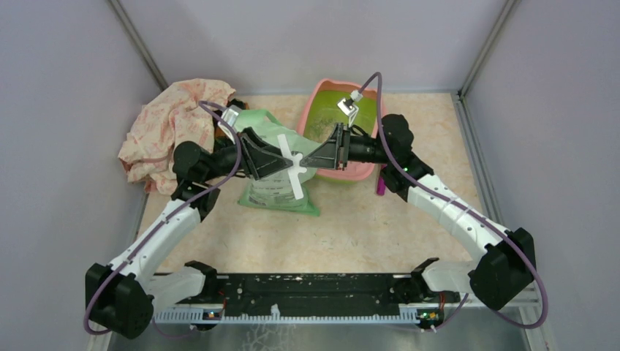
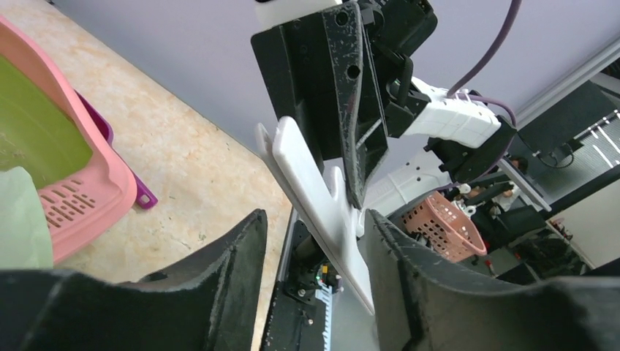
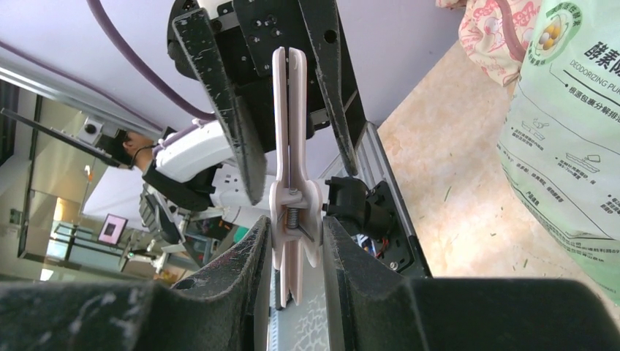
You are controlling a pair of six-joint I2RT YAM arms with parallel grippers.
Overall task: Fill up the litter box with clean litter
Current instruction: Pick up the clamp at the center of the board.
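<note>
We find the rectangular plastic litter box with the rounded pink rim and lime-green inside (image 1: 349,175) at the back of the beige speckled tabletop (image 1: 365,227), right of centre. It lies just beside the light green printed bag (image 1: 274,194), which lies flat to its left.

Only the left wrist view shows us the box's slotted pink ledge (image 2: 69,201) up close. It also shows the magenta plastic scoop (image 2: 142,194) poking out from behind the box's far side. From above, the scoop is a mere sliver by the right forearm. The right wrist view shows us the print on the bag and a corner of the crumpled pink floral cloth (image 3: 497,36), which the overhead camera places at the back left.

Both arms reach inward and meet over the bag, wrists nearly horizontal, grippers facing each other. The right gripper (image 3: 296,227) is clamped on the spring end of a long white plastic bag clip (image 3: 289,131). The left gripper (image 2: 314,219) has its jaws parted, one finger on either side of the clip's long end, with gaps visible from the right wrist.
</note>
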